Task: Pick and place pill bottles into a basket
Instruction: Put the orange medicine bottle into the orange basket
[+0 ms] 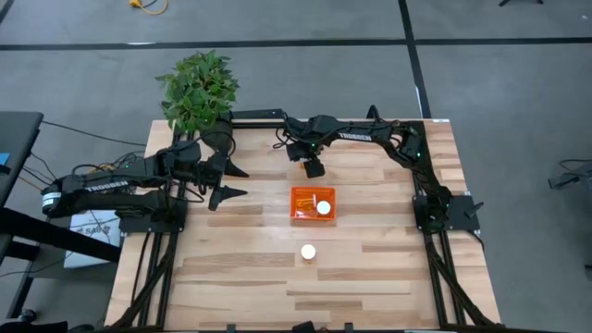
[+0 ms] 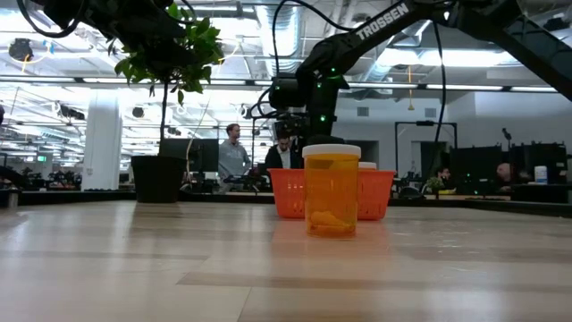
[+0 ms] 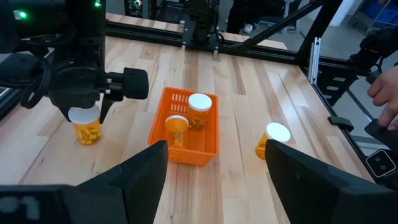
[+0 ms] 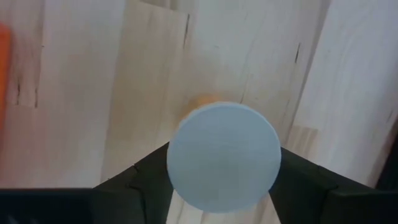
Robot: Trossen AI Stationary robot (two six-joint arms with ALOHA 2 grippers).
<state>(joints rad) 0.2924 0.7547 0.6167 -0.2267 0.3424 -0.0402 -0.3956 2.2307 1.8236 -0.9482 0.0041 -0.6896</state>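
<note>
pill bottle (image 4: pixel 224 155) between right gripper (image 3: pixel 87 115) fingers, white cap filling the right wrist view, orange body almost wholly hidden beneath. fingers clamped on its sides, bottle just above or on the desk (image 1: pixel 370 277) beside the basket (image 1: pixel 313 204); cannot tell which. from above, gripper hides that bottle. two bottles (image 3: pixel 199 111) inside the basket in left wrist view, only one cap plain from above. fourth bottle (image 1: pixel 308 252) upright, near the basket. left gripper (image 1: pixel 231 180) at the desk's left, fingers spread apart.

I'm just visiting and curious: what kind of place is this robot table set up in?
Probably a large open robotics lab or workshop. Beyond the wooden table the low view shows a wide hall with ceiling lights, people at workstations, and a potted plant by the table.
</note>
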